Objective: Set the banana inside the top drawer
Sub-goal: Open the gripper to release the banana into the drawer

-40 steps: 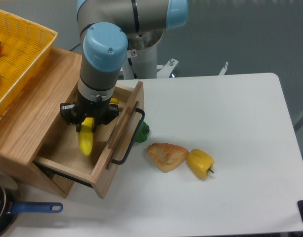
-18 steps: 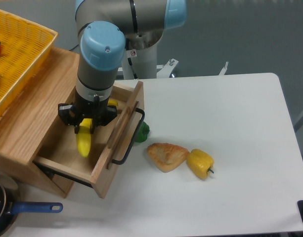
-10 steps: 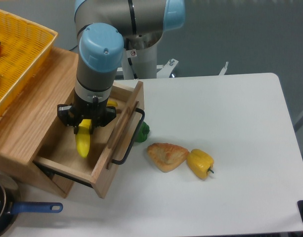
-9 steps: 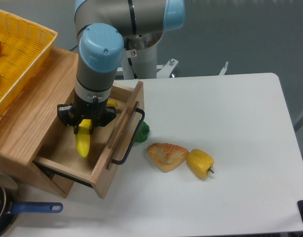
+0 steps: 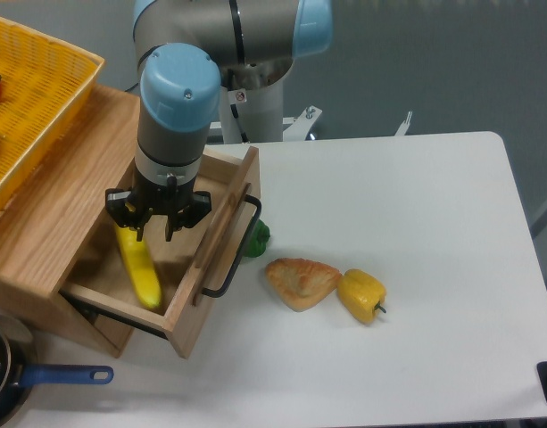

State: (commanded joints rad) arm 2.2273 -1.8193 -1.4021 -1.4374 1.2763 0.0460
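Note:
The banana (image 5: 139, 268) is long and bright yellow and is tipping over onto the floor of the open top drawer (image 5: 197, 294), a light-oak box with a black bar handle (image 5: 240, 248). My gripper (image 5: 156, 234) hangs just above the banana's upper end, inside the drawer opening. Its fingers (image 5: 172, 232) stand apart and hold nothing. The arm's blue-capped wrist hides the back of the drawer.
A yellow mesh basket (image 5: 28, 98) sits on the cabinet top (image 5: 50, 214) at left. A green pepper (image 5: 258, 237) lies beside the drawer front. A pastry (image 5: 300, 281) and a yellow bell pepper (image 5: 361, 295) lie on the white table (image 5: 416, 267). A blue-handled pan (image 5: 23, 379) is at bottom left.
The gripper has opened and let go of the banana, which is now tipping over onto the drawer floor. The arm has barely moved.

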